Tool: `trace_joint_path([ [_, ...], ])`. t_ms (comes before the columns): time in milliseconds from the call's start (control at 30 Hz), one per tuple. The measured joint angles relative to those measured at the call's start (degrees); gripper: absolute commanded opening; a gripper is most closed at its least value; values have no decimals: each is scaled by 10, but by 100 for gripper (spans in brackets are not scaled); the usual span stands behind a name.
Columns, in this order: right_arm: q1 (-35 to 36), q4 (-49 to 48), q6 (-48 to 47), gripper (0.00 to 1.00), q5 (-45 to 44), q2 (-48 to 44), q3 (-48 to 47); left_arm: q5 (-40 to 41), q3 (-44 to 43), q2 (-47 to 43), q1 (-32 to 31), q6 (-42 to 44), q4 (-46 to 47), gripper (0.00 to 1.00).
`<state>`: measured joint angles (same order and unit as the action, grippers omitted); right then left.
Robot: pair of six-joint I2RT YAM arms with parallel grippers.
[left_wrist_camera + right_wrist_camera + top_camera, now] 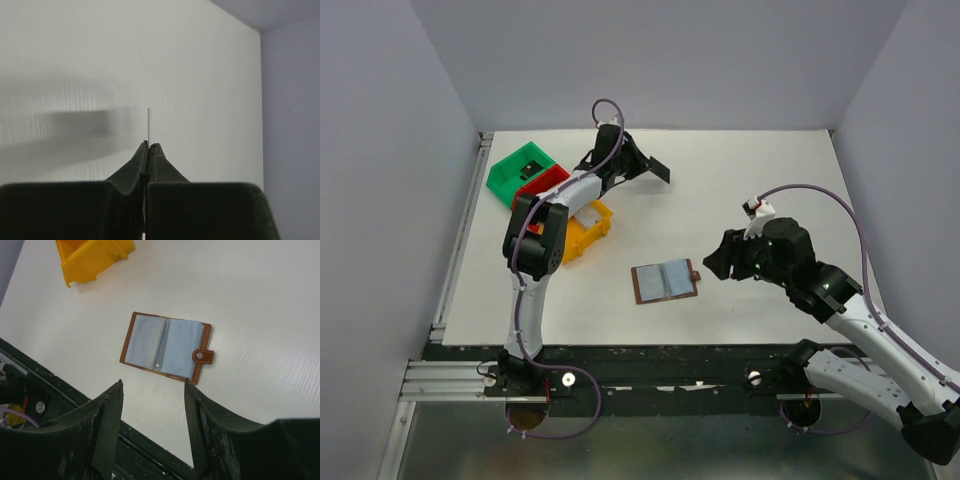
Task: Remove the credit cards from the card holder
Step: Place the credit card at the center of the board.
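Note:
The card holder point(665, 281) lies open flat on the white table, grey-blue pockets up, its brown tab point(202, 356) on the right. In the right wrist view the card holder point(166, 347) sits just beyond my right gripper point(152, 385), which hangs open above the table with nothing between its fingers. That right gripper point(712, 265) is immediately right of the holder. Far back, over the table to the right of the bins, my left gripper point(638, 163) is shut on a black credit card point(656, 169). In the left wrist view the credit card point(148, 125) shows edge-on as a thin line rising from the left gripper point(149, 146).
A green bin point(525, 168), a red bin point(545, 185) and a yellow bin point(585, 230) stand in a row at the back left. The yellow bin point(92, 257) also shows in the right wrist view. The black front rail point(75, 400) runs along the front edge of the table.

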<state>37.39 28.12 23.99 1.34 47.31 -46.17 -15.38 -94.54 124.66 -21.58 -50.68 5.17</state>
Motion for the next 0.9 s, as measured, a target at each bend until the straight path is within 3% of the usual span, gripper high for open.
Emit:
trace_joint_path([
  [167,0,-3,0,59,17,17,0,4,-54,47,9,0,-20,0],
  [367,0,-3,0,59,25,21,0,4,-55,74,11,-6,-26,1],
  [433,0,-3,0,59,26,21,0,3,-54,80,11,-7,-26,6],
  [633,0,-3,-3,60,28,23,0,-1,-51,83,11,-11,-24,36],
  [900,0,-3,-5,60,28,27,0,-5,-50,83,14,-7,-23,43],
])
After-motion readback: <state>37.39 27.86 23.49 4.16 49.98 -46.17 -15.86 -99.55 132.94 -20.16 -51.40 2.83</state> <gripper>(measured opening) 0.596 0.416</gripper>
